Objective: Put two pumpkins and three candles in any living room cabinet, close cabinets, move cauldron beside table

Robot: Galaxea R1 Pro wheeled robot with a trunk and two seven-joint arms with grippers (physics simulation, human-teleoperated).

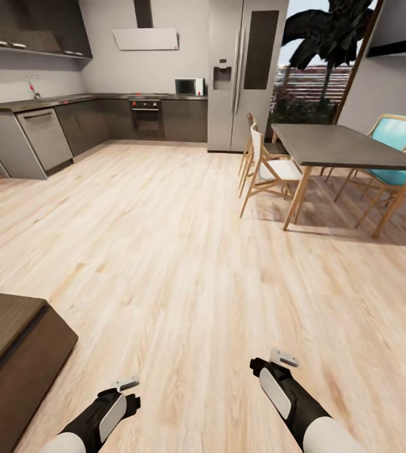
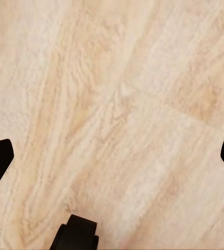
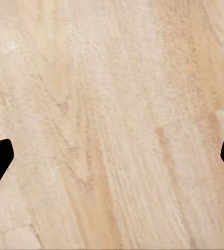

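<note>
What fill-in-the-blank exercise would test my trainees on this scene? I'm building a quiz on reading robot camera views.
1. Both wrist views look down at bare ____ plank floor.
2. The left gripper and right gripper hold ____.
3. The dining table has turquoise chairs on its far side and ____ chairs on its near side.
4. The refrigerator stands to the ____ of the oven.

Missing words: wood; nothing; white; right
</note>
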